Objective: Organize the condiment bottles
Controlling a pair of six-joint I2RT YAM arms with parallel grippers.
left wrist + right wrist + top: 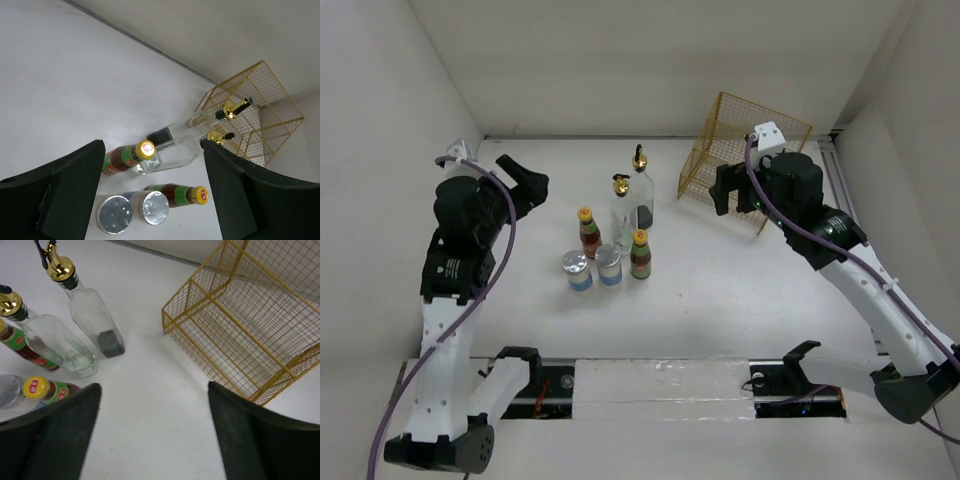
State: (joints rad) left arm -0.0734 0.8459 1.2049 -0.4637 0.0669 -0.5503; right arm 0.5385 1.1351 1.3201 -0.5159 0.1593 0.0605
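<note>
Six condiment bottles stand upright in a tight cluster mid-table, slightly left of centre, all outside the rack. Rear tall clear glass bottle with gold spout (642,190) has dark liquid in its base. Front tall clear glass bottle with gold spout (622,218) looks near empty. Left yellow-capped red-brown sauce bottle (589,233) and right yellow-capped red-brown sauce bottle (640,255) carry green-red labels. Left short white-blue silver-lidded jar (577,271) and right short white-blue silver-lidded jar (609,267) are side by side in the nearest row. Yellow wire rack (745,150) is at back right, well apart from the cluster. Left gripper (530,185) hovers left of the cluster, black fingers (70,192) spread wide, holding nothing. Right gripper (724,188) hangs just in front of the rack, fingers (250,435) spread wide too, holding nothing. Only the top view shows both arms and the full layout. Left wrist view shows the jar lids face-on, with the rack behind the spouts. Right wrist view shows the rack's open mesh box close up and the rear bottle's dark base; the jars are mostly cut off there.
</note>
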